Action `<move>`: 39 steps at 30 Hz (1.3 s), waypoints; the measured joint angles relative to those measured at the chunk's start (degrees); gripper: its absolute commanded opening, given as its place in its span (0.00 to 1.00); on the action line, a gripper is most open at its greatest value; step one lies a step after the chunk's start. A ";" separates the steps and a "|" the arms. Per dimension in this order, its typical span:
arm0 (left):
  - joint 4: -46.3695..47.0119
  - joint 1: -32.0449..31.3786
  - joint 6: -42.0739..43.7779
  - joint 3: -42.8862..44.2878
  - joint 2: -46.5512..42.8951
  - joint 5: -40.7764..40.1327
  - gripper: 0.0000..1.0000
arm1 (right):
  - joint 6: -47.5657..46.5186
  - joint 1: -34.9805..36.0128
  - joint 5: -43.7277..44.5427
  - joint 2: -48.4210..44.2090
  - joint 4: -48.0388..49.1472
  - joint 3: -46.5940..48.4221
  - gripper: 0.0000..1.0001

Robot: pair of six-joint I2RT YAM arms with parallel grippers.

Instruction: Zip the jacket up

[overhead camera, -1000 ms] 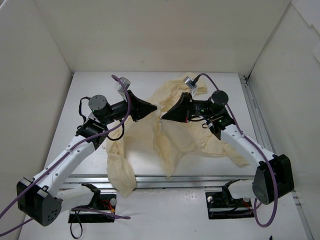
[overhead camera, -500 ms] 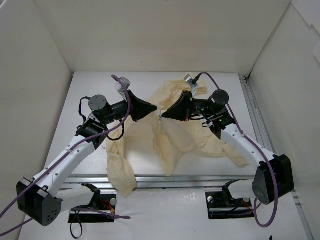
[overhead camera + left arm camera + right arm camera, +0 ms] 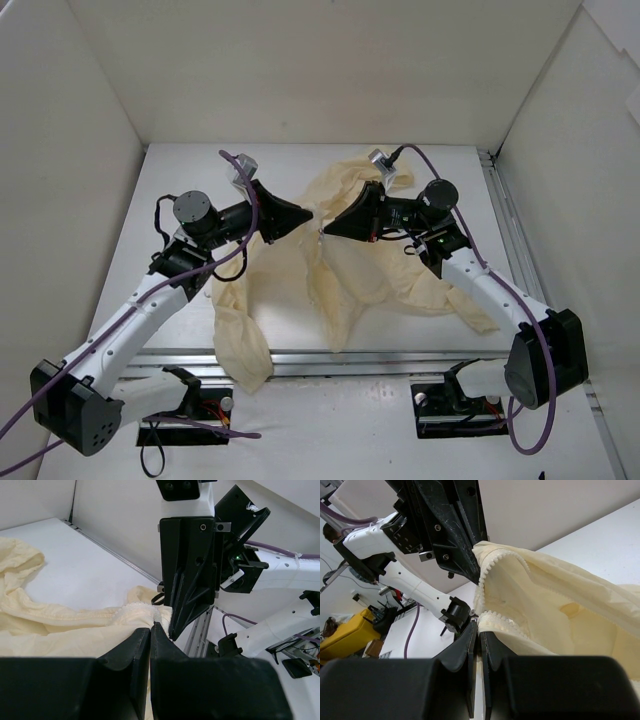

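Observation:
The pale cream jacket (image 3: 370, 265) lies crumpled on the white table, one sleeve hanging over the near edge. Both grippers meet tip to tip above its middle and hold the fabric raised. My left gripper (image 3: 311, 215) is shut on the jacket's front edge, where the toothed zipper tape (image 3: 142, 611) bunches at its fingertips (image 3: 156, 628). My right gripper (image 3: 323, 232) is shut on the opposite zipper edge (image 3: 512, 625), with a small metal piece showing at its tips (image 3: 478, 624). In each wrist view the other gripper stands close: the right (image 3: 172, 637) and the left (image 3: 479, 580).
White walls enclose the table on three sides. A metal rail (image 3: 400, 360) runs along the near edge, and another (image 3: 510, 225) along the right side. Purple cables (image 3: 245, 200) loop over both arms. The jacket's sleeve (image 3: 245, 345) drapes over the near rail.
The left arm's elbow has shifted slightly to the left; both grippers stay shut at the same spot on the jacket.

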 measured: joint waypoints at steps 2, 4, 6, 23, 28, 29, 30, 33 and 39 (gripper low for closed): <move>0.20 0.00 -0.07 0.00 -0.22 0.02 0.00 | 0.02 0.00 0.26 0.00 0.00 0.02 0.00; 0.39 0.00 -0.13 0.00 -0.28 0.04 0.00 | 0.04 0.00 0.46 0.00 0.00 0.00 0.00; 0.42 0.00 -0.13 0.00 -0.28 0.04 0.00 | 0.11 0.00 0.50 0.00 0.00 0.02 0.00; 0.44 0.00 -0.09 0.00 -0.28 0.02 0.00 | 0.85 0.00 0.66 -0.24 0.00 0.02 0.00; 0.52 0.00 -0.09 0.00 -0.28 0.02 0.00 | 1.33 -0.02 0.79 -0.72 0.02 0.00 0.00; 0.57 0.00 -0.09 0.00 -0.28 0.00 0.00 | 1.40 -0.07 0.87 -0.79 0.02 0.02 0.00; 0.61 0.00 -0.09 0.00 -0.28 0.02 0.00 | 1.46 -0.07 0.94 -0.81 0.04 0.02 0.00; 0.79 0.00 -0.11 -0.02 -0.28 0.00 0.00 | 1.53 -0.24 1.14 -0.81 0.04 0.00 0.00; 1.88 0.00 -0.42 -0.04 -0.28 0.04 0.00 | 1.99 -0.33 2.05 -0.81 0.20 0.02 0.00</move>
